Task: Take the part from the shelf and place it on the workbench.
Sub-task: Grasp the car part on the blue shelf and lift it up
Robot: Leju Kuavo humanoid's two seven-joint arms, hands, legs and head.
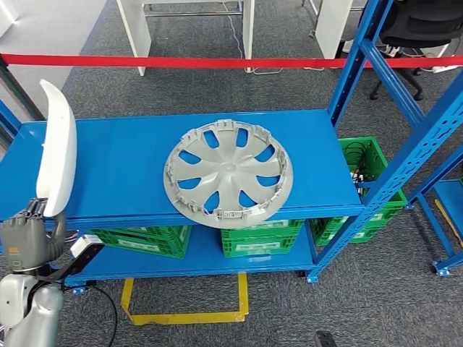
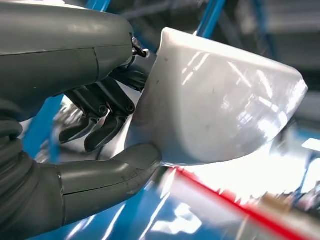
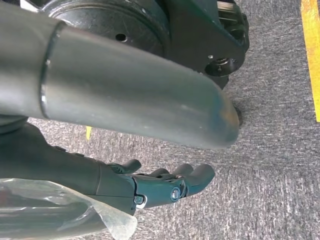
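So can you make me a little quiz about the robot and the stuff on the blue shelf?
1. True or false: the left hand holds the white part.
2. What lies flat on the blue shelf? A) grey wheel cover B) box C) bottle
3. What colour are the crates under the shelf top?

Key: 1 true. 2 A, the wheel cover. 3 green.

Bright, even light; blurred wrist backgrounds
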